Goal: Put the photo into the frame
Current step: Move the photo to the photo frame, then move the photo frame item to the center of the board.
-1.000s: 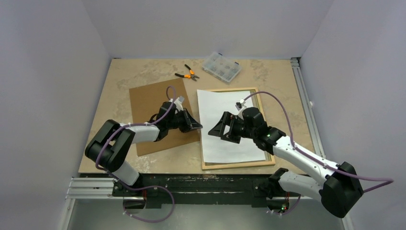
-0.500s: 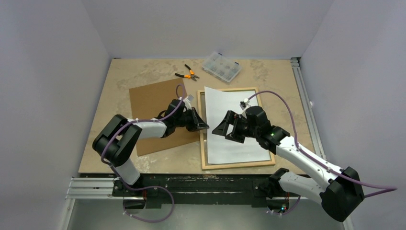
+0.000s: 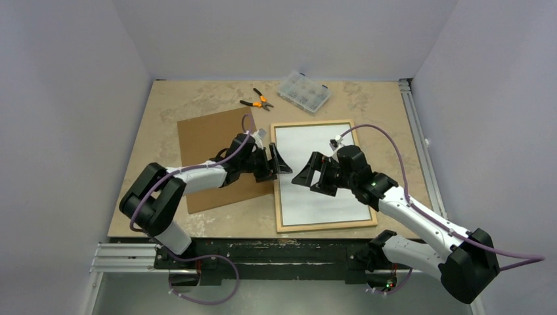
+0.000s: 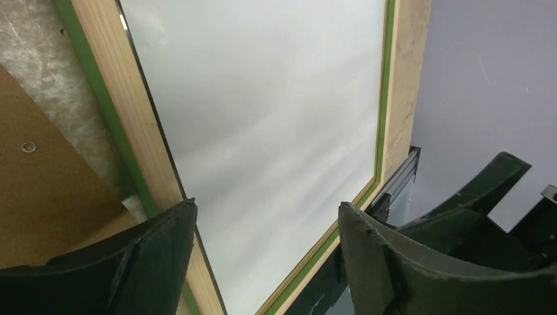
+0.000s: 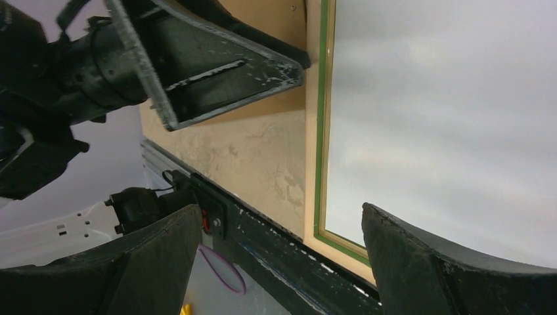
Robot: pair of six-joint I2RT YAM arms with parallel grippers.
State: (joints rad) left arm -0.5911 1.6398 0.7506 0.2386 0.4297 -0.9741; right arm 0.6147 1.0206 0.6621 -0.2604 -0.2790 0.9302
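1. First, we are looking down at two robot arms reaching forward from the near edge of the table [image 3: 171,98]. The frame [image 3: 322,225] is lying back-up on the table in front of them, showing pale wood rails with a green inner lip.
2. Just beyond that near rail, the right gripper [image 3: 303,174] is hovering over the middle of the photo [image 3: 309,141]. Its fingers are spread wide and are gripping nothing.
3. The left gripper [image 3: 279,164] is hanging above the frame's left rail, also with its fingers apart and empty.
4. As a container, the frame is holding the photo, which is lying white side up inside the recess and looking square to the rails. We cannot tell whether every corner is fully seated.
5. We are judging the main risk to be a fingertip dipping too low. It could catch the paper's edge and lift or crease the sheet, or push it up onto a rail.
6. Further left, a brown backing board [image 3: 207,141] is lying beside the frame, partly under the left arm. Dragging it across carelessly could shift the photo.
7. Towards the far edge, orange-handled pliers [image 3: 257,100] are resting near a clear compartment box [image 3: 303,92]. The box is holding small parts that are too tiny for us to identify.
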